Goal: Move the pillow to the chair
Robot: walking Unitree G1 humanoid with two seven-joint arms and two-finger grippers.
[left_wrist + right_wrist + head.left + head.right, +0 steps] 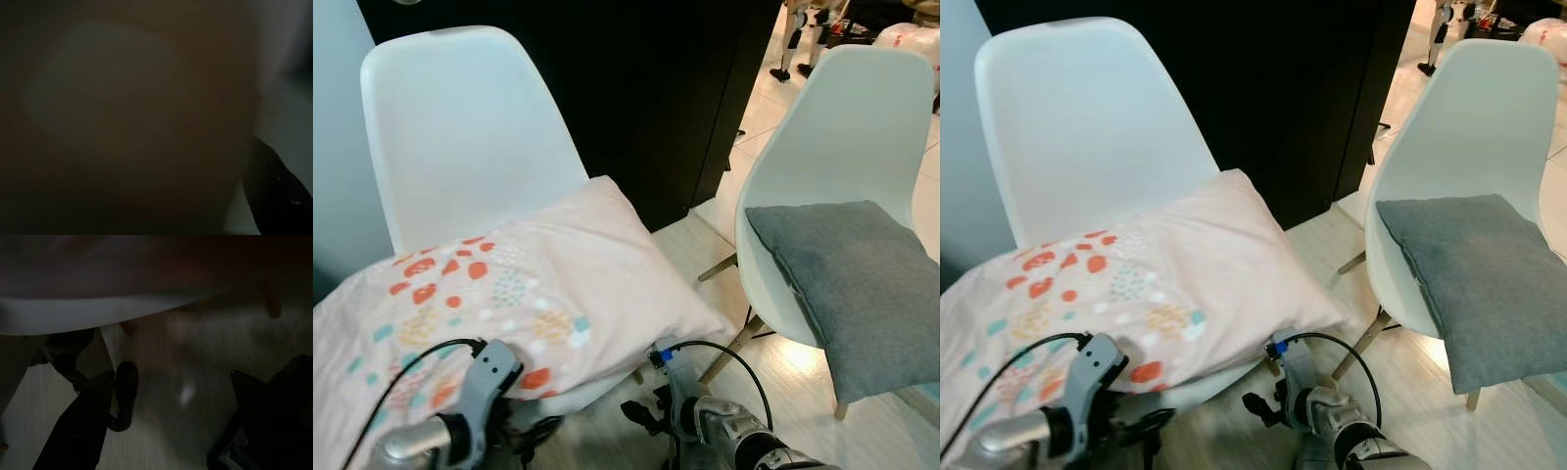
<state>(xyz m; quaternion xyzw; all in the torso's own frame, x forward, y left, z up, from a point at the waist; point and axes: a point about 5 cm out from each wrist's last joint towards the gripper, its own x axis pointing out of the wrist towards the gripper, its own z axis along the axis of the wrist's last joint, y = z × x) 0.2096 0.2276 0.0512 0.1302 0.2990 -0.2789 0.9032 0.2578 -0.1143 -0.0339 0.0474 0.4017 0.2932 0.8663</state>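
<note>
A white moulded chair (pixel 460 127) stands at the left, its back upright against a dark wall panel. A pale pink pillow (pixel 509 304) printed with red, teal and yellow spots lies across its seat, one corner reaching up to the chair back and the near edge hanging over the front of the seat. Below that edge, the left claw (pixel 524 431) is in front of the pillow; its wrist view is dark and pressed close to fabric, so whether it is released or clenched cannot be told. A black cable loops from that wrist. Just to the right, the right claw (pixel 166 401) hangs low over the pale wood floor (pixel 803 411) beneath the chair seat, its two black fingers (pixel 78 426) spread apart and grasping nothing. Further right stands a second white chair (pixel 852 108) with wooden legs, carrying a grey cushion (pixel 862 284) on its seat.
</note>
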